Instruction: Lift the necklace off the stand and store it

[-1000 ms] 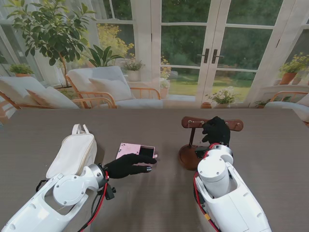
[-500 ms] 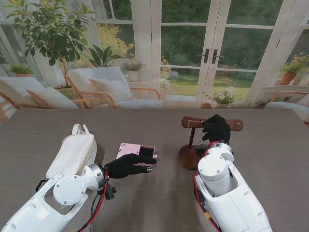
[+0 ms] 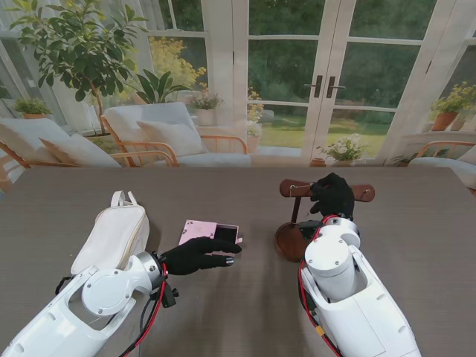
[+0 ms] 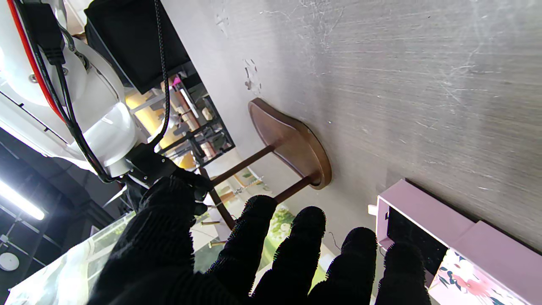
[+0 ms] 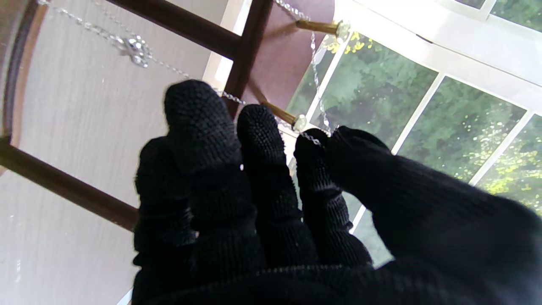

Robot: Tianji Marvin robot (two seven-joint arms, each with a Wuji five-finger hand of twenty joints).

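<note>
Silver necklace chain (image 5: 313, 137) is pinched in my right hand (image 3: 332, 196) at the wooden stand's crossbar (image 3: 362, 191), frame centre-right. My left hand (image 3: 195, 255) hovers unclenched near the pink jewellery box (image 3: 212, 232), holding nothing.

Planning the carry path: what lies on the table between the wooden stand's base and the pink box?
Bare table top between the stand's base and the pink box, seen in the stand view.

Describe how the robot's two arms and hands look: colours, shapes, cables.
Both arms are glossy white, rounded shells with round joint caps. Red and black cables run along the left arm and right arm. The left hand and right hand are five-fingered, covered in black knitted gloves.
</note>
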